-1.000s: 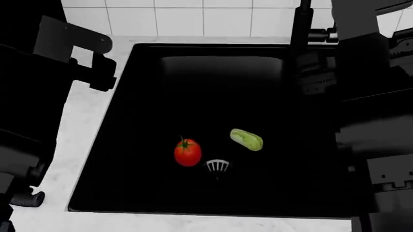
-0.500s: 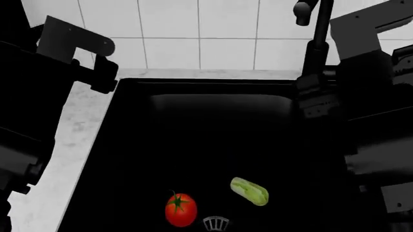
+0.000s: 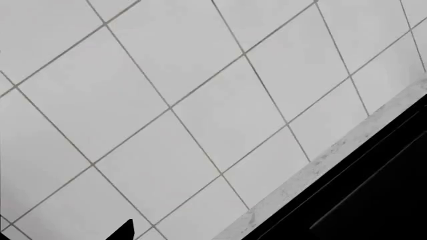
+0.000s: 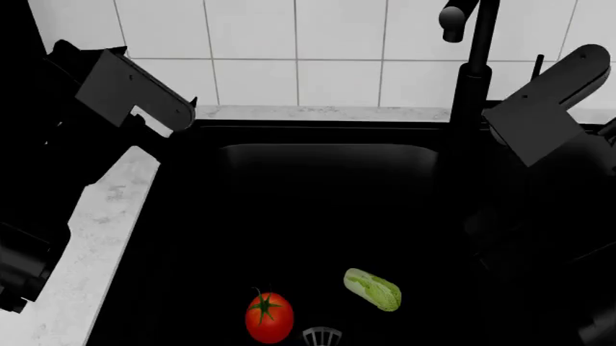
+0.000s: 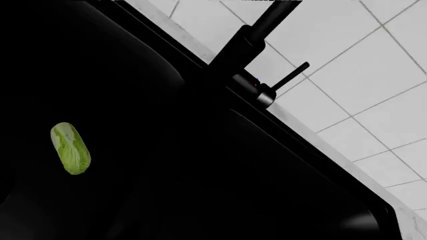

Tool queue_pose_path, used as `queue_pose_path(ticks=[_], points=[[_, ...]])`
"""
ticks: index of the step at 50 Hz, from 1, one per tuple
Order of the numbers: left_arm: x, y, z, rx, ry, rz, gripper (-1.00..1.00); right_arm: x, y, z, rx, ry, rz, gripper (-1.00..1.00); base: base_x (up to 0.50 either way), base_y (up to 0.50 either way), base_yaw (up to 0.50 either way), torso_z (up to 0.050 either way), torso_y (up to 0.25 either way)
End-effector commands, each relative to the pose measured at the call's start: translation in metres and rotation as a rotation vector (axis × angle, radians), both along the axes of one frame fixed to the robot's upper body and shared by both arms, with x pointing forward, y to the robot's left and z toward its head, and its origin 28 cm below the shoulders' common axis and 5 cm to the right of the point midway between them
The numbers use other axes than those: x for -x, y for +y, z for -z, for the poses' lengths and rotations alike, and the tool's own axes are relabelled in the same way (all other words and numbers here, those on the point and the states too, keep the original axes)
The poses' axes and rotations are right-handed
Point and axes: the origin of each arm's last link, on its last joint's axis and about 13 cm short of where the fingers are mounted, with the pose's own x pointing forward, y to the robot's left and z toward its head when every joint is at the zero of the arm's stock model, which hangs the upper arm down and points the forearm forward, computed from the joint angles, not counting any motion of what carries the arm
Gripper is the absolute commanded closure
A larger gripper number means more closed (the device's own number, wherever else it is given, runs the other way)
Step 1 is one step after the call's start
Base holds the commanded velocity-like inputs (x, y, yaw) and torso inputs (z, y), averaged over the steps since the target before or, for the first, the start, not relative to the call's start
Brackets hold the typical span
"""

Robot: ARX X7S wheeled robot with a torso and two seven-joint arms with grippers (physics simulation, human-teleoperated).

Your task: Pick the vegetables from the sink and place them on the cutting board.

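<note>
we see the tomato [image 4: 268, 316] and napa cabbage [image 4: 373, 289] lying apart in the sink [image 4: 318, 202] near its drain grate [image 4: 322, 336]; we cannot tell either pincer's state.

Head view: looking forward and down into the sink [image 4: 318, 216] from above, both arms at the frame edges. Left wrist view: tilted, facing the tiled wall [image 3: 167, 100] closely, catching the counter edge and part of the black sink. Right wrist view: also tilted, sharing with head view the faucet [image 5: 257, 37] and cabbage [image 5: 71, 148].
</note>
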Motion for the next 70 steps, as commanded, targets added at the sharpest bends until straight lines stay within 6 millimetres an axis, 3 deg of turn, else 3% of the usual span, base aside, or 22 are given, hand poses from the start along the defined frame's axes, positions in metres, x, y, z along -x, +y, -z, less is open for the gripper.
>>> queue_pose_path(ticks=[1,6,11,22,30,36,41,50,55,64,70], points=[[0.027,-0.01,0.001,-0.122,0.12,0.46,-1.0,0.035,0.003,-0.009,0.078,0.159,-0.21,-1.0,0.0,0.0,0.0,0.0,0.0],[0.051,-0.005,-0.001,-0.262,0.209,0.674,-1.0,0.045,0.007,-0.015,0.114,0.205,-0.288,-1.0,0.0,0.0,0.0,0.0,0.0],[0.063,-0.002,-0.008,-0.327,0.238,0.723,-1.0,0.046,0.015,-0.016,0.124,0.254,-0.345,-1.0,0.0,0.0,0.0,0.0,0.0],[0.099,-0.001,0.009,-0.433,0.357,0.876,-1.0,0.047,0.032,-0.008,0.129,0.334,-0.483,-1.0,0.0,0.0,0.0,0.0,0.0],[0.115,0.0,0.014,-0.567,0.479,0.92,-1.0,0.056,0.037,0.014,0.15,0.465,-0.534,-1.0,0.0,0.0,0.0,0.0,0.0],[0.113,-0.003,0.017,-0.576,0.483,0.927,-1.0,0.054,0.034,0.023,0.167,0.489,-0.536,-1.0,0.12,-0.04,0.0,0.0,0.0],[0.102,-0.003,0.011,-0.557,0.447,0.908,-1.0,0.046,0.036,0.011,0.157,0.437,-0.541,-1.0,0.5,-0.14,0.0,0.0,0.0],[0.1,0.0,0.01,-0.534,0.437,0.894,-1.0,0.043,0.041,0.011,0.098,0.408,-0.54,-1.0,0.5,-0.13,0.0,0.0,0.002],[0.095,0.002,0.011,-0.537,0.452,0.867,-1.0,0.045,0.043,0.01,0.107,0.402,-0.561,-1.0,0.02,0.0,0.0,0.0,0.0],[0.082,0.001,0.006,-0.597,0.404,0.858,-1.0,0.034,0.046,-0.01,0.084,0.328,-0.565,-1.0,0.02,0.0,0.0,0.0,-0.036],[0.078,0.001,0.005,-0.611,0.4,0.842,-1.0,0.033,0.048,-0.004,0.097,0.325,-0.577,-1.0,0.02,0.0,0.0,0.0,-0.25]])
